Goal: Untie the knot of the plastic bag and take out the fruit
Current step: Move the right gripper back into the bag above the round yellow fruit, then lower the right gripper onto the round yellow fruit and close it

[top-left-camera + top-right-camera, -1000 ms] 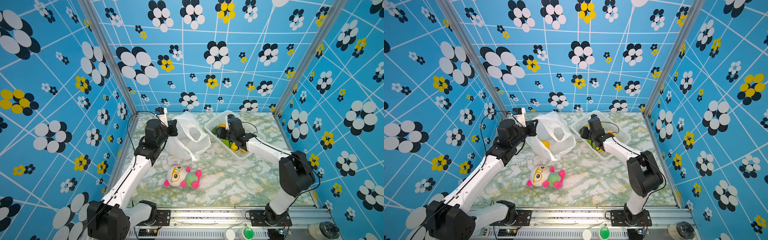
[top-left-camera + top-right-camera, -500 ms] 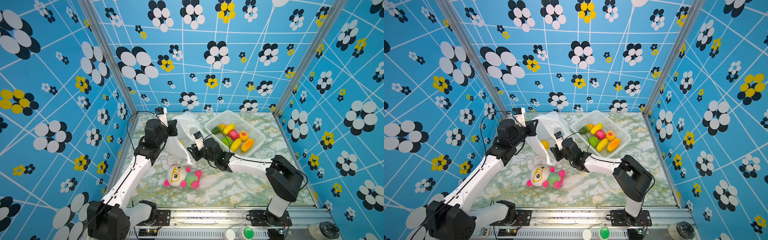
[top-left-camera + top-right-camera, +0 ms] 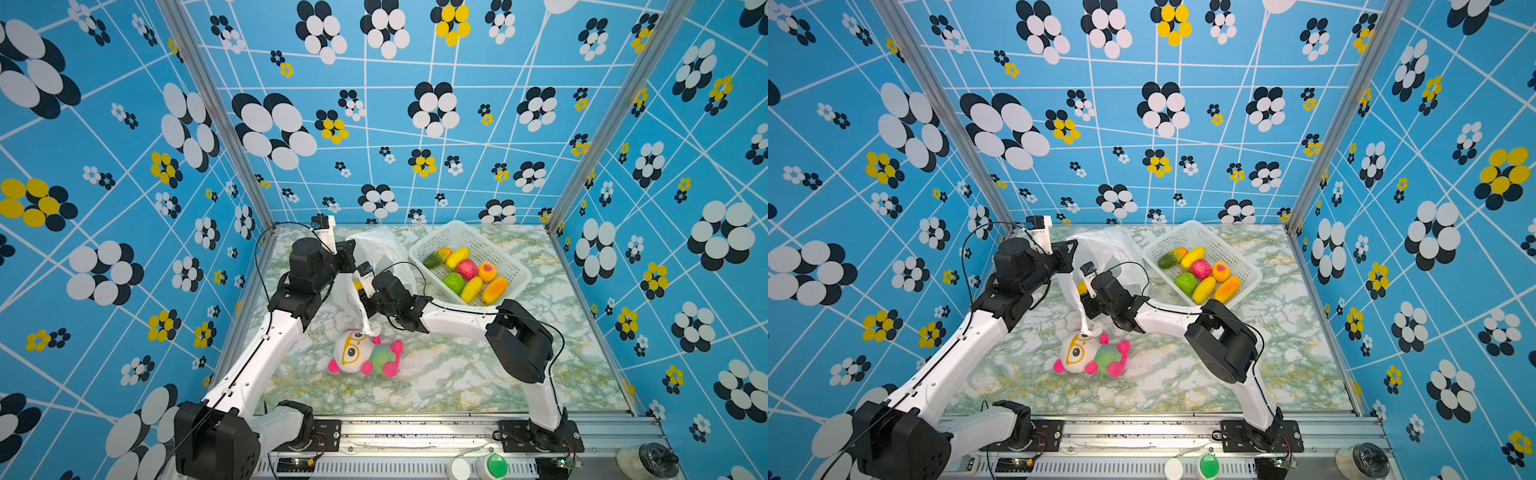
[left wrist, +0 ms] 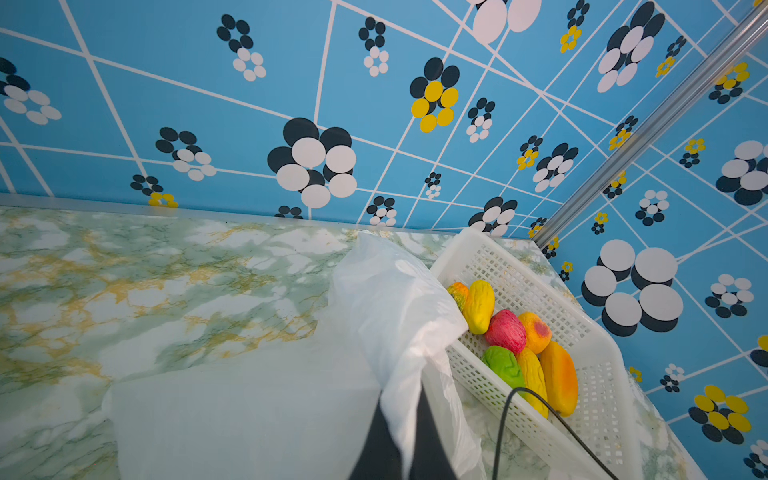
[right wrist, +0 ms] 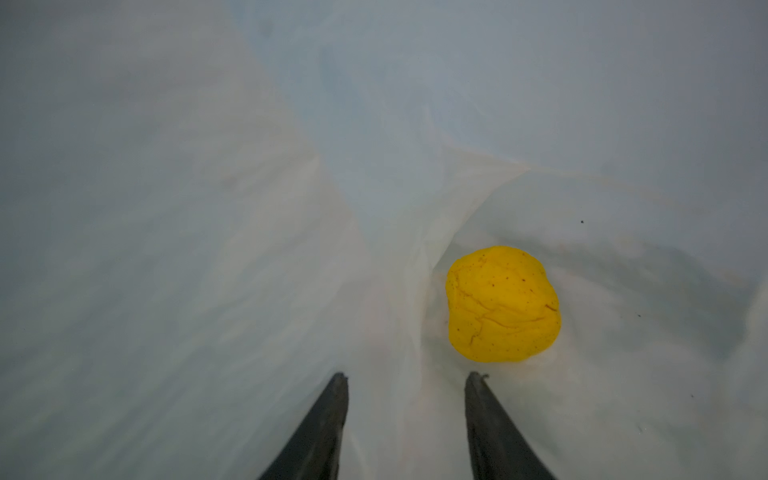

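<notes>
The plastic bag lies at the back middle of the table with its mouth held up. My left gripper is shut on the bag's rim. Reaching in from the right, my right gripper is inside the bag and open, with nothing between its fingers. A round yellow fruit lies on the bag's floor just beyond one fingertip. Several more fruit lie in the white basket. The knot is out of view; a twisted strip of the bag hangs down.
A plush doll with yellow glasses lies in front of the bag, its head touching the hanging strip. The basket stands at the back right, right next to the bag. Blue patterned walls close in three sides.
My right gripper has left the basket, swung left across the table and gone into the bag's mouth. The left gripper has kept its hold in the same place.
</notes>
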Available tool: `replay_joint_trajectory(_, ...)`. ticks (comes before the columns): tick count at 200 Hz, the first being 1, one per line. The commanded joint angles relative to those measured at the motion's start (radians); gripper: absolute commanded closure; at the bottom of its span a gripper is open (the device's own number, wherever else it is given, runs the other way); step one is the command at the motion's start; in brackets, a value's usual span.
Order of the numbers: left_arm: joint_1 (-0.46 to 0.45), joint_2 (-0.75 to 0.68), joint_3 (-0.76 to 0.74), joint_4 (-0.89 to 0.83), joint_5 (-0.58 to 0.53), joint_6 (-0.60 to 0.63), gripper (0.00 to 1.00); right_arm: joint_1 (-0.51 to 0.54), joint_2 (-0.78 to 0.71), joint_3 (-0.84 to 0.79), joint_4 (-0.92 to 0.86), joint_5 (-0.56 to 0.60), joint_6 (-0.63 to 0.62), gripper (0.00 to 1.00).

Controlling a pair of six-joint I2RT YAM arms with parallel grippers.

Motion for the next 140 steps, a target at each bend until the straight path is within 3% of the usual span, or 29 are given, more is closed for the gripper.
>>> replay_joint_trajectory(1, 0.005, 0.018, 0.034, -0.015, 0.038, -0.008, 1.00, 0.006, 0.108, 0.158, -0.186, 0.050, 0.063, 0.49)
replay_joint_trajectory(22, -0.001, 0.033, 0.048, -0.022, 0.056, -0.001, 1.00, 0.007, 0.203, 0.320, -0.339, 0.105, 0.091, 0.48)
replay_joint_trajectory(67, -0.037, 0.075, 0.092, -0.052, 0.068, 0.033, 1.00, 0.008, 0.355, 0.598, -0.582, 0.241, 0.139, 0.30)
replay_joint_trajectory(85, -0.046, 0.079, 0.097, -0.056, 0.062, 0.038, 1.00, 0.008, 0.406, 0.705, -0.678, 0.311, 0.144, 0.27)
replay_joint_trajectory(124, -0.047, 0.056, 0.077, -0.046, 0.034, 0.039, 1.00, 0.008, 0.420, 0.724, -0.697, 0.387, 0.133, 0.25)
replay_joint_trajectory(140, -0.046, 0.046, 0.067, -0.035, 0.027, 0.036, 1.00, 0.007, 0.421, 0.721, -0.686, 0.407, 0.129, 0.19)
